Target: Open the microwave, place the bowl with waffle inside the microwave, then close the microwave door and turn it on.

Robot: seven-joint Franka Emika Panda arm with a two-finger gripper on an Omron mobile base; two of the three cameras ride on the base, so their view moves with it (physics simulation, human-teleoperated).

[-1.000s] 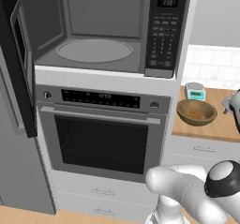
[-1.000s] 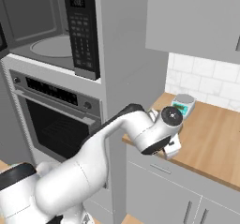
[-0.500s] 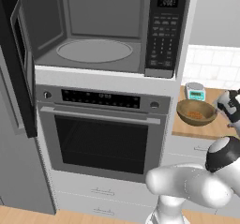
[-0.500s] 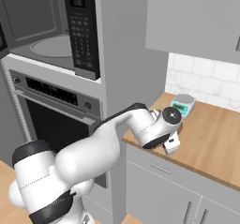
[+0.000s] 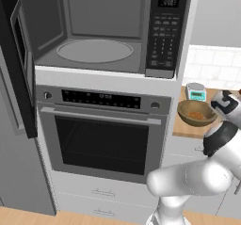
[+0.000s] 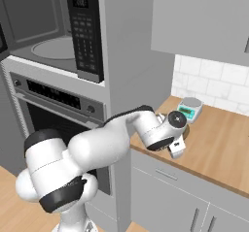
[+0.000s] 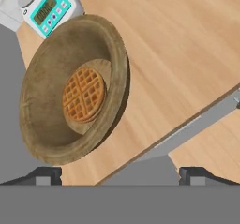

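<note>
Bowl with waffle (image 7: 75, 108) rests on the wooden counter (image 7: 187, 54), just beside the scale (image 7: 44, 5), near the counter's front edge. The tool (image 7: 120, 174), jaws spread wide and empty, hangs above, with the bowl offset toward one fingertip (image 7: 47, 175).

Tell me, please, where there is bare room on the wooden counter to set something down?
The wooden counter is bare right of the teal and white kitchen scale, toward the white tiled wall. It is crowded at the corner, where the brown wooden bowl with waffle sits beside the scale under the open pincer.
</note>
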